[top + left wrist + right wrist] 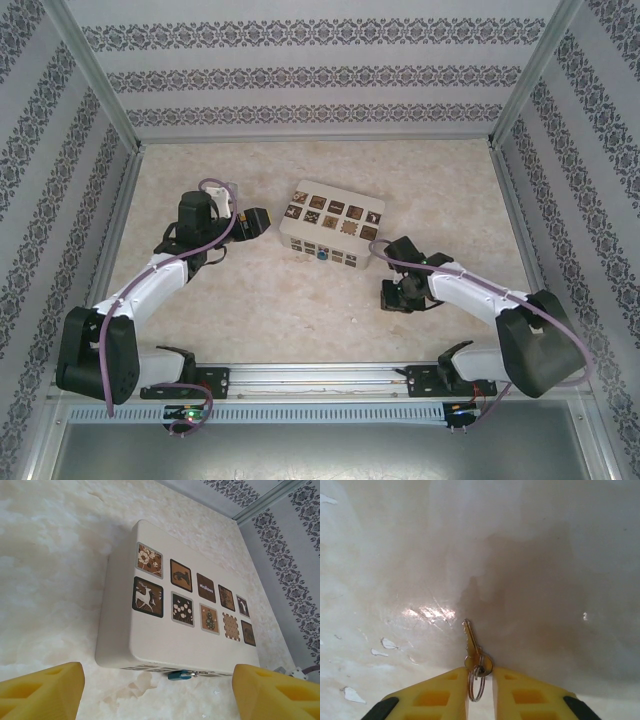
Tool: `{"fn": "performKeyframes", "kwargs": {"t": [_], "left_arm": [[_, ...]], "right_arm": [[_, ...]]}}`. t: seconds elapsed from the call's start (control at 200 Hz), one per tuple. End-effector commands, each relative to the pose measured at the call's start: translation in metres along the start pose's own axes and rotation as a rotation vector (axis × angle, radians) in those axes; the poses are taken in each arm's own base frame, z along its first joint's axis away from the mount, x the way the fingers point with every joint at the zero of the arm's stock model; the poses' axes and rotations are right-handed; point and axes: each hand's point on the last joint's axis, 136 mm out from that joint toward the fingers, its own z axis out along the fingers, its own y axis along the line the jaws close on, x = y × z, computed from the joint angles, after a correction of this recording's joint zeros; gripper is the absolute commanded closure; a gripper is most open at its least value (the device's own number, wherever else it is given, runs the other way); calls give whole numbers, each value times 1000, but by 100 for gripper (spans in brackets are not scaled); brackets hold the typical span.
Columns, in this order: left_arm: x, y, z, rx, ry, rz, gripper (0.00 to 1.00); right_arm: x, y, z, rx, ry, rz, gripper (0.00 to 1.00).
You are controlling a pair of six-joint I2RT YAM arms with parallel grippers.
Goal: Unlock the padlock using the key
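At the left, the left gripper (158, 680) hangs wide open and empty, facing the white box (120, 640). The padlock (179, 675) hangs at the middle of the box's near side, tiny and teal. We judge it light, rigid and free to swing, so its body needs pinching to steady it. Further right, the right gripper (480, 677) has its jaws narrow on the bow of the key (471, 647), thin, stiff, slick metal on a key ring (476, 689). The bow is the place to hold. The table (545, 555) is pale, glossy, marbled and chipped in spots. Patterned walls (320, 80) close it in on three sides.
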Motion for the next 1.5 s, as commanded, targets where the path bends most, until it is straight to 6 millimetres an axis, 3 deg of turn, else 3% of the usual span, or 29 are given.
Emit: {"fn": "performKeyframes", "kwargs": {"t": [0.0, 0.355, 0.794, 1.104, 1.299, 1.494], "left_arm": [[-9, -6, 1, 19, -24, 9, 22], [-13, -7, -2, 7, -24, 29, 22], [-25, -27, -13, 72, -66, 22, 22], [-32, -68, -20, 239, -33, 17, 28], [-19, -103, -14, 326, 49, 71, 31], [-3, -142, -6, 443, 136, 118, 33]], "right_arm": [[-7, 2, 0, 26, -14, -20, 85], [-7, -2, 4, 46, -9, -23, 100], [-28, 22, -20, -98, -185, -41, 100], [-56, 65, -67, -323, -433, -135, 100], [-67, 95, -112, -444, -629, -263, 100], [-66, 110, -144, -426, -773, -420, 100]]}}
